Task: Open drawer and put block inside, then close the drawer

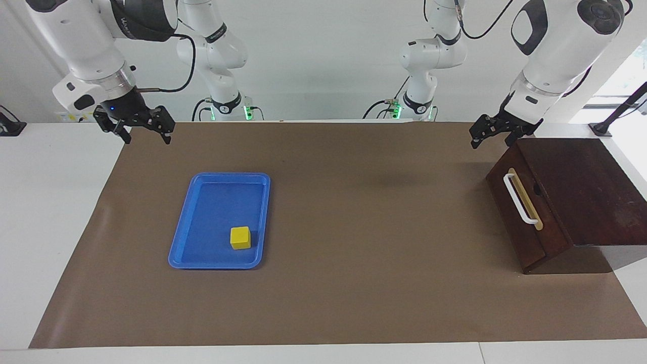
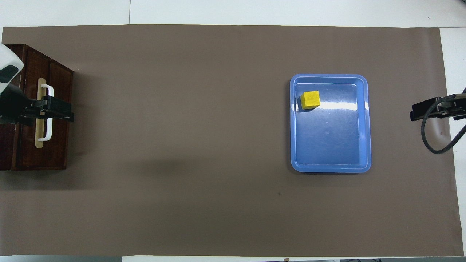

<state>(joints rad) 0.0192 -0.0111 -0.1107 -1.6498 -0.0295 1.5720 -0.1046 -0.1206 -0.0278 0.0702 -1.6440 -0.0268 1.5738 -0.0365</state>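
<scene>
The drawer (image 1: pixel 536 237) is shut, its dark wood front with the white handle (image 1: pixel 520 199) flush with its cabinet at the left arm's end of the table. It also shows in the overhead view (image 2: pixel 58 145). The yellow block (image 1: pixel 240 237) lies in the blue tray (image 1: pixel 202 182), in the corner farthest from the robots; it also shows in the overhead view (image 2: pixel 310 99). My left gripper (image 1: pixel 493 139) hangs open and empty in the air above the middle of the handle. My right gripper (image 1: pixel 145 135) hangs open and empty over the mat's edge, apart from the tray.
A brown mat (image 1: pixel 354 227) covers the table. The blue tray (image 2: pixel 366 123) lies toward the right arm's end. In the overhead view my left gripper (image 2: pixel 58 112) covers the middle of the handle (image 2: pixel 46 134), and my right gripper (image 2: pixel 418 111) shows at the mat's edge.
</scene>
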